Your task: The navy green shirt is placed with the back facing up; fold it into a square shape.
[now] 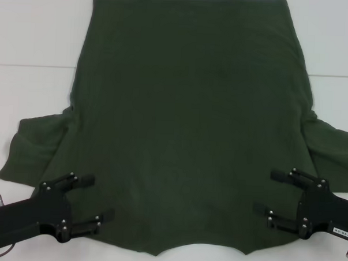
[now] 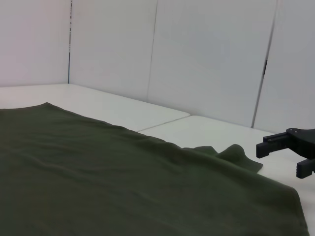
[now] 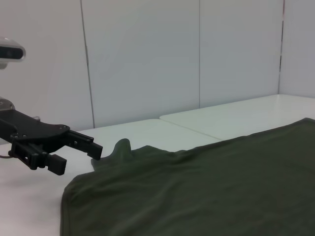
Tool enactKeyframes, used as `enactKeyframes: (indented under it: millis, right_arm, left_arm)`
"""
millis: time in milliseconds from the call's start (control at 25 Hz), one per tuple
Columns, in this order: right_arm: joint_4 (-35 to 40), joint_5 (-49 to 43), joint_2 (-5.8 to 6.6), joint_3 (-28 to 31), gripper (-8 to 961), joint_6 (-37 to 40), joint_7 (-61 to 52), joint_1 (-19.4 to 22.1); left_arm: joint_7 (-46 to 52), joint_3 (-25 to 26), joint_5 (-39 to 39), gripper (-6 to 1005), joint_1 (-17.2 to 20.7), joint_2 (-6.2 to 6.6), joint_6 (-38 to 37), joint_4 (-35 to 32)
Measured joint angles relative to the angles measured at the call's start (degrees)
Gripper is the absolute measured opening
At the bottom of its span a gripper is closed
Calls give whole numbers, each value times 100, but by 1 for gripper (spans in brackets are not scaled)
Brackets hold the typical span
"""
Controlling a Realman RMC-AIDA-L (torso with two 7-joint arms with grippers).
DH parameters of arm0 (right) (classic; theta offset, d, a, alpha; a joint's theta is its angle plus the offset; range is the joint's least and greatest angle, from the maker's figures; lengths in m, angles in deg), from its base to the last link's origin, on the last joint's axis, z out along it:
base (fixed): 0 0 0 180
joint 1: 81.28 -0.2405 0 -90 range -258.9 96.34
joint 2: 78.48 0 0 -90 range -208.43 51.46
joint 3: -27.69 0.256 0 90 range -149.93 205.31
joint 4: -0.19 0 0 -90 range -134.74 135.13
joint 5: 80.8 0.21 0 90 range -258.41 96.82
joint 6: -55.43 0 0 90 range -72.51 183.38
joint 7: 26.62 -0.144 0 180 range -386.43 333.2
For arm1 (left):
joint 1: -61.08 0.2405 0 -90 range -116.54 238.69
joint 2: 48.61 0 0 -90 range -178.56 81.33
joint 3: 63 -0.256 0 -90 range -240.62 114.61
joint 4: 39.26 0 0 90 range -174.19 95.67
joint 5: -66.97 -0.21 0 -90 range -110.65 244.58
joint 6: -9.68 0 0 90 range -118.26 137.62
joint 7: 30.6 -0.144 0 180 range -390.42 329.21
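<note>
The navy green shirt (image 1: pixel 185 131) lies flat on the table (image 1: pixel 34 26). The left gripper (image 1: pixel 93 199) at 7 o'clock and the right gripper (image 1: pixel 266 192) at 4 o'clock hover, jaws released, flanking the shoulders, likely ready to pinch them.

White table, one shirt spread across it.
My work surface is a white table (image 1: pixel 39 38) with a seam running across it. The navy green shirt (image 1: pixel 185 137) lies flat on it, plain side up, both sleeves out to the sides, collar edge nearest me, hem at the far side.
</note>
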Motion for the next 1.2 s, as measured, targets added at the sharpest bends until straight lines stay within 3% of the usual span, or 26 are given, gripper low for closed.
enactKeyframes:
  millis: [160, 280, 440, 640, 800, 960, 1200]
  right_arm:
    - [0, 0, -2, 3, 857, -11, -2, -24]
    - [-4, 0, -4, -15, 856, -16, -16, -31]
    - [-45, 0, -5, -22, 856, -17, -12, -33]
    - [-46, -2, -4, -42, 856, -18, -22, -51]
    - [-59, -29, -4, -51, 855, -25, -21, -62]
    - [-130, -32, -4, -60, 855, -26, -21, -77]
    - [-138, -32, -12, -64, 857, -26, -27, -97]
  left_arm:
    - [315, 52, 126, 875, 1, 11, -9, -14]
    - [1489, 273, 281, 874, -69, 94, 6, -136]
    - [3676, 406, 132, 873, -354, 482, -36, -305]
    - [4982, 528, -359, 873, -702, 835, -48, -696]
    - [5762, 532, -1137, 873, -1089, 1066, 412, -892]
    - [6127, 479, -1744, 875, -1317, 1152, 1123, -902]
    - [6117, 335, -1879, 878, -1326, 1142, 1837, -813]
